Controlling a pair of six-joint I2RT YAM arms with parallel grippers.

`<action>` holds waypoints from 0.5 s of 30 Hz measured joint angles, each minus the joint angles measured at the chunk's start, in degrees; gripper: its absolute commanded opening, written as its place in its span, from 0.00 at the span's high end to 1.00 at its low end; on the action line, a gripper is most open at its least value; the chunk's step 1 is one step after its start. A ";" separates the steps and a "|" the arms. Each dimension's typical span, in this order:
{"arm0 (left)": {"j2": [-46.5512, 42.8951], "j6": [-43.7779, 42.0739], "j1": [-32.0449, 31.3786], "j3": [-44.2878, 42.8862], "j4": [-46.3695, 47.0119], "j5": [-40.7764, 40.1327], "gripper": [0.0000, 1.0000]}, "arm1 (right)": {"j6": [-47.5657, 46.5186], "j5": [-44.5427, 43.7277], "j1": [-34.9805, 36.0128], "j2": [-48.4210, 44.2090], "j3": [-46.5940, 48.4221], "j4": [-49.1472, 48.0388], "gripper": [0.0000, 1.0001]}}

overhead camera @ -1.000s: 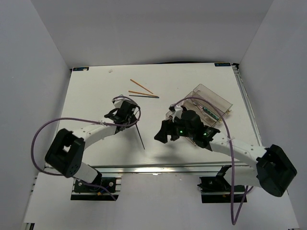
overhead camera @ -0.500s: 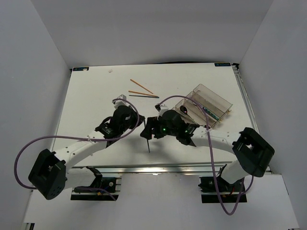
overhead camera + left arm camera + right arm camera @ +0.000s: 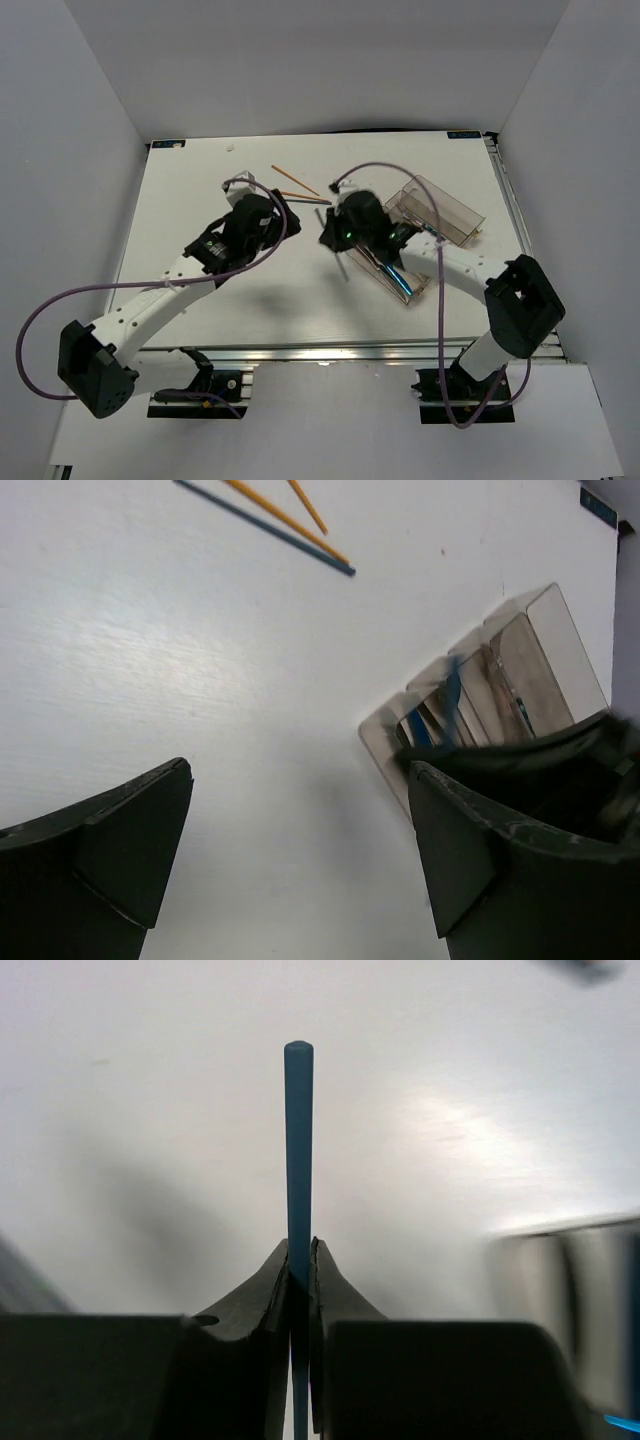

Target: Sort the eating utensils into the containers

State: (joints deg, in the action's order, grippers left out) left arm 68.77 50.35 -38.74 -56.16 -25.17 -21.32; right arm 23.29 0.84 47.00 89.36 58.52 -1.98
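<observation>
Slim blue utensil (image 3: 298,1140) is pinched tight between the right gripper's (image 3: 300,1260) fingers. It is held over the white table (image 3: 200,200), just left of the clear organizer tray (image 3: 455,205). Left gripper (image 3: 300,820): fingers spread wide, nothing between them. Orange chopsticks (image 3: 295,180) and a thin blue stick (image 3: 265,528) lie on the table beyond.

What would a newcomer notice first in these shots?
The right gripper is clamped on a slim blue stick, just left of the clear tray. The left gripper hangs wide open over the bare table. Two orange chopsticks and a second blue stick lie loose toward the far side.
</observation>
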 measured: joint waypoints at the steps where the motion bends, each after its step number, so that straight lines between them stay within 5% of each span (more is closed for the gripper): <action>1: -0.63 -1.64 0.02 -2.27 -2.32 -1.88 0.02 | -3.74 0.00 -3.15 0.07 2.69 3.63 1.00; 8: -13.35 -13.18 0.00 2.34 -9.55 -6.84 0.02 | -35.80 -8.33 -24.57 2.67 17.14 20.83 1.00; 15: -15.89 -17.64 0.00 10.16 -12.33 -6.78 0.02 | -55.71 -16.17 -32.74 10.19 17.55 24.92 1.00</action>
State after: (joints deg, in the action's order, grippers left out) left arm 52.88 32.71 -38.74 -46.00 -37.50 -28.10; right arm -32.42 -15.33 14.26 99.55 76.07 22.94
